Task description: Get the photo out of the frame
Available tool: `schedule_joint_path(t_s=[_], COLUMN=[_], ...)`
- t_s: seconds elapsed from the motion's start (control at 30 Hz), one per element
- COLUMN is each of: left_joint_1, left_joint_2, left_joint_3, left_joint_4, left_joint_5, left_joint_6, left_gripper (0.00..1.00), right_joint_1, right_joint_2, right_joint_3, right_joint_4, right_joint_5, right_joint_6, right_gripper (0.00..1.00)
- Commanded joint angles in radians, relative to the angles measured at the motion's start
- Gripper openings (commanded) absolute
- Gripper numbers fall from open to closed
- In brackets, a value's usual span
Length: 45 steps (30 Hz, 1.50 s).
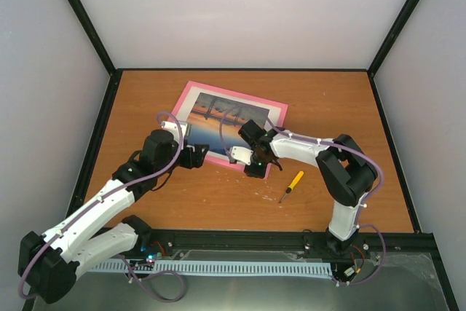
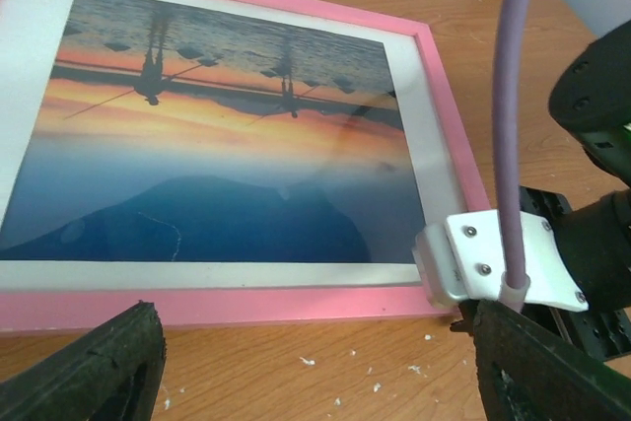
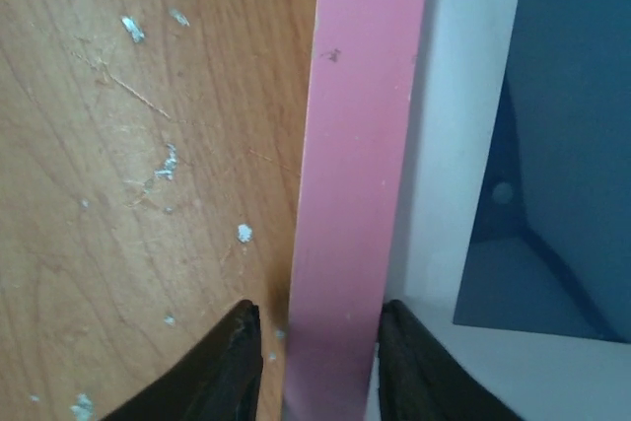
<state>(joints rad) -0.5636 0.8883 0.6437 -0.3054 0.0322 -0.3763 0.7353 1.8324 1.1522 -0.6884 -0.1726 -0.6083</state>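
Observation:
The frame [image 1: 192, 87] lies flat in the middle of the table, its pink border [image 2: 296, 303] facing up. The photo [image 1: 218, 118], an orange-and-blue sunset [image 2: 227, 145], sits inside it behind a white mat. My right gripper [image 1: 256, 167] is at the frame's near corner. Its jaws [image 3: 320, 315] straddle the pink border [image 3: 365, 145]: one finger over the table with a narrow gap to the border, the other on the mat side. My left gripper [image 1: 198, 155] hovers wide open [image 2: 325, 362] over the frame, close to its near left corner, holding nothing.
A small yellow-handled screwdriver [image 1: 293, 184] lies on the table to the right of the right gripper. White crumbs [image 2: 375, 377] dot the wood by the frame's edge. The right arm's wrist [image 2: 592, 234] is close to the left gripper's right finger.

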Motion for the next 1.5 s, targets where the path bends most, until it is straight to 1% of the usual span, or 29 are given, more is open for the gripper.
schedule_joint_path(t_s=[0.0, 0.07, 0.13, 0.17, 0.23, 0.27, 0.33, 0.4, 0.47, 0.53, 0.6, 0.63, 0.8, 0.87, 1.0, 1.03, 1.07, 1.13, 1.27, 1.47], left_joint_1=[-0.002, -0.002, -0.002, -0.002, -0.004, -0.004, -0.011, -0.048, -0.135, -0.244, -0.318, -0.343, -0.435, -0.445, -0.451, -0.453, -0.455, -0.456, -0.457, -0.461], left_joint_2=[-0.003, -0.007, -0.009, -0.009, -0.001, 0.013, 0.049, 0.079, 0.097, 0.116, 0.132, 0.134, 0.136, 0.161, 0.206, 0.215, 0.223, 0.233, 0.249, 0.294], left_joint_3=[0.022, 0.023, 0.027, 0.027, 0.025, 0.033, 0.056, 0.075, 0.074, 0.064, 0.044, 0.037, -0.008, -0.006, -0.006, -0.017, -0.03, -0.055, -0.076, -0.092], left_joint_4=[0.045, 0.071, 0.099, 0.116, 0.136, 0.137, 0.124, 0.111, 0.122, 0.132, 0.137, 0.169, 0.229, 0.227, 0.237, 0.264, 0.303, 0.38, 0.438, 0.441], left_joint_5=[-0.063, -0.048, 0.009, 0.045, 0.123, 0.126, 0.091, 0.036, -0.057, -0.157, -0.252, -0.282, -0.332, -0.345, -0.348, -0.358, -0.387, -0.408, -0.415, -0.43], left_joint_6=[0.037, 0.06, 0.102, 0.127, 0.197, 0.209, 0.233, 0.285, 0.369, 0.472, 0.585, 0.628, 0.839, 0.885, 0.99, 1.014, 1.034, 1.081, 1.132, 1.163], left_gripper=[0.85, 0.84, 0.81, 0.78, 0.67, 0.66, 0.66, 0.68, 0.7, 0.75, 0.76, 0.76, 0.76, 0.73, 0.72, 0.74, 0.8, 0.82, 0.81, 0.78], right_joint_1=[0.021, 0.02, 0.019, 0.017, 0.002, -0.011, -0.046, -0.08, -0.103, -0.124, -0.142, -0.15, -0.166, -0.166, -0.166, -0.166, -0.166, -0.166, -0.166, -0.167], right_joint_2=[0.003, -0.007, -0.04, -0.061, -0.122, -0.146, -0.185, -0.224, -0.265, -0.298, -0.314, -0.319, -0.362, -0.369, -0.376, -0.377, -0.379, -0.385, -0.396, -0.403], right_joint_3=[-0.065, -0.071, -0.072, -0.069, -0.057, -0.049, -0.021, 0.0, 0.006, 0.009, 0.024, 0.034, 0.049, 0.06, 0.083, 0.089, 0.096, 0.108, 0.116, 0.13], right_joint_4=[0.041, 0.051, 0.045, 0.036, 0.009, -0.011, -0.053, -0.097, -0.13, -0.157, -0.203, -0.226, -0.29, -0.304, -0.331, -0.336, -0.343, -0.362, -0.381, -0.413], right_joint_5=[0.101, 0.127, 0.139, 0.132, 0.095, 0.051, -0.014, -0.067, -0.111, -0.133, -0.143, -0.15, -0.187, -0.202, -0.242, -0.253, -0.268, -0.3, -0.342, -0.357], right_joint_6=[0.011, 0.023, 0.022, 0.02, 0.014, 0.011, -0.004, -0.036, -0.082, -0.12, -0.155, -0.171, -0.202, -0.195, -0.162, -0.153, -0.147, -0.137, -0.118, -0.113], right_gripper=[0.3, 0.24, 0.19, 0.18, 0.15, 0.14, 0.12, 0.11, 0.08, 0.06, 0.05, 0.04, 0.03, 0.03, 0.03, 0.03, 0.03, 0.03, 0.03, 0.03])
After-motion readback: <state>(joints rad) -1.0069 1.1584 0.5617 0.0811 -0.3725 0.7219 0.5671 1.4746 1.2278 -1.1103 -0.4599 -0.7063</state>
